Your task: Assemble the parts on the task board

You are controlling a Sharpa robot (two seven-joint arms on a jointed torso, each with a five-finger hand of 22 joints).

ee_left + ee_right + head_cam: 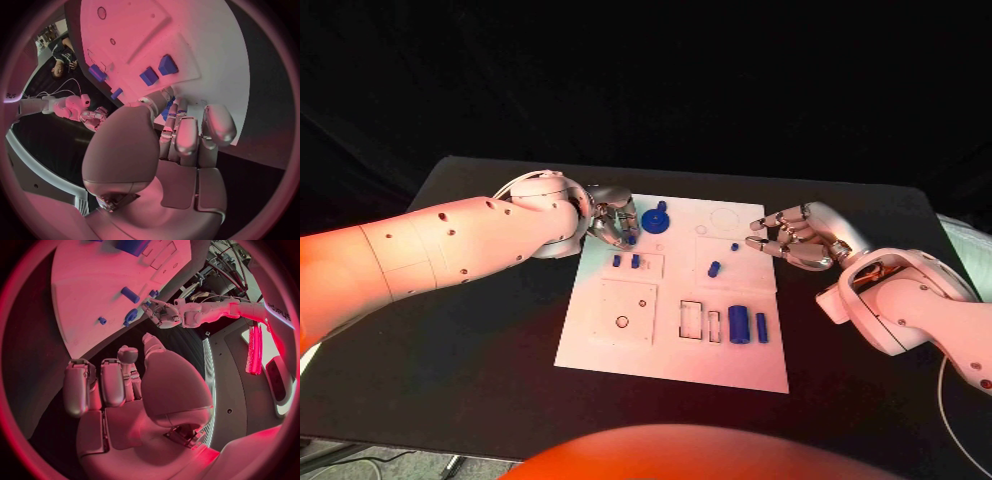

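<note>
The white task board [678, 300] lies mid-bench; the left hand [609, 222] hangs over its far-left corner beside a round blue part [656, 218], whether its fingers hold anything I cannot tell; the right hand [795, 238] hovers at the board's far-right edge, fingers curled, holding nothing

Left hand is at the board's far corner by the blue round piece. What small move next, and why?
Probably release the small blue part at the task board's far end and draw the left hand back. The fingers sit right beside it, though a grip is not clear. The right hand hovers over the board's right edge, holding nothing.
</note>
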